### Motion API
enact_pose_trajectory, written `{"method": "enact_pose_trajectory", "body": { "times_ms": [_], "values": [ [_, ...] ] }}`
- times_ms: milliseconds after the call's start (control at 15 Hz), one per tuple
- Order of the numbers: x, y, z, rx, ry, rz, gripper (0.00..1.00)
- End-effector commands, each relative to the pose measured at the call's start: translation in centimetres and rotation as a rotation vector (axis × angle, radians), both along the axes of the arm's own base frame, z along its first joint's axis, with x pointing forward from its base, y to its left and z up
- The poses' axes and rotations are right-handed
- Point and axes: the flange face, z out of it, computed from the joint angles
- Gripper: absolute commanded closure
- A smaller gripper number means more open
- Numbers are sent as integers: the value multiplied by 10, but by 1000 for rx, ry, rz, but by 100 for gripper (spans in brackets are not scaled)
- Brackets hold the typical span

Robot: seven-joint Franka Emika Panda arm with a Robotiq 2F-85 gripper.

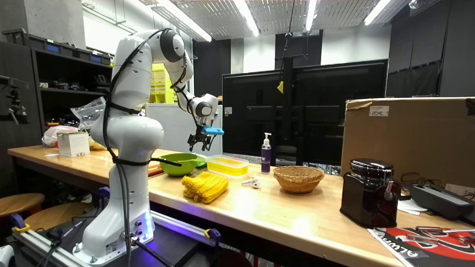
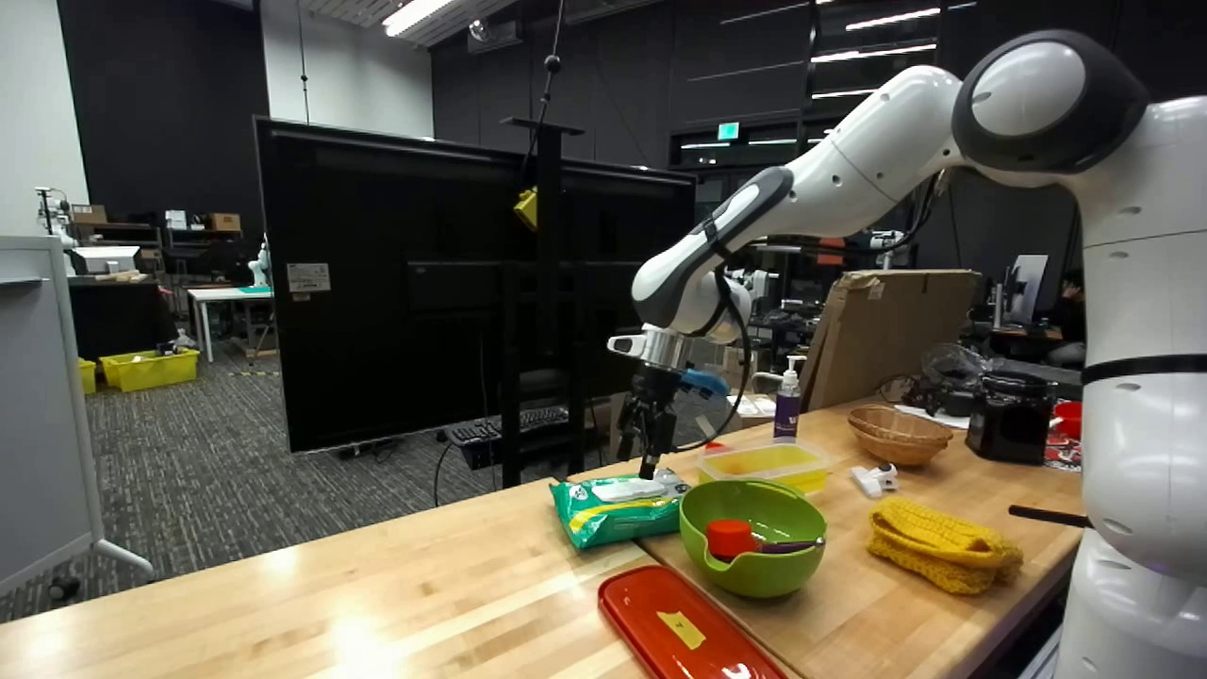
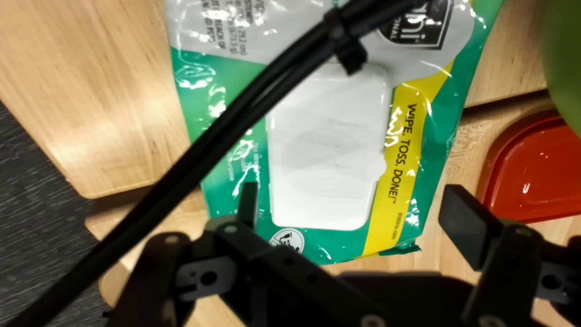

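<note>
wipes packet (image 2: 618,514), green and plastic-wrapped, is laid flat on the wooden table (image 2: 424,566) over a seam in its top, near the edge and just beside the green bowl (image 2: 778,571); whether the bowl is touched cannot be told. the gripper (image 3: 352,211) is held above the packet, its fingers spread wide and nothing clasped between them. in the wrist view one finger is seen over the packet's green border, the other past its yellow-striped side (a black cable (image 3: 254,104) is slung across that view, and part of the wrapper is hidden by it). some weight should be expected if the packet is full, with a soft, yielding body and a glossy film that may slide under the pads. the white lid (image 3: 327,150) is judged the stiffest part, but it is low and smooth, so little could be gripped there. since the body may be too broad to be spanned, a better hold would be taken at a narrow end, where film can be pinched into a fold.
</note>
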Motion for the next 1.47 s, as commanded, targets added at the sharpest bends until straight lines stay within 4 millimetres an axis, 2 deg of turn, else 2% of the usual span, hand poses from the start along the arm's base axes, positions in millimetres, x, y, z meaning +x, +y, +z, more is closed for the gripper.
{"method": "enact_pose_trajectory", "body": {
  "times_ms": [0,333,1133,1200,1333,1400],
  "values": [
    [-9,4,-4,29,-4,-45,0],
    [-15,8,-16,44,-10,-63,0],
    [-2,8,-32,33,-59,-34,0],
    [-2,8,-33,32,-62,-33,25],
    [-1,8,-35,30,-68,-30,30],
    [0,8,-35,29,-71,-28,39]
  ]
}}
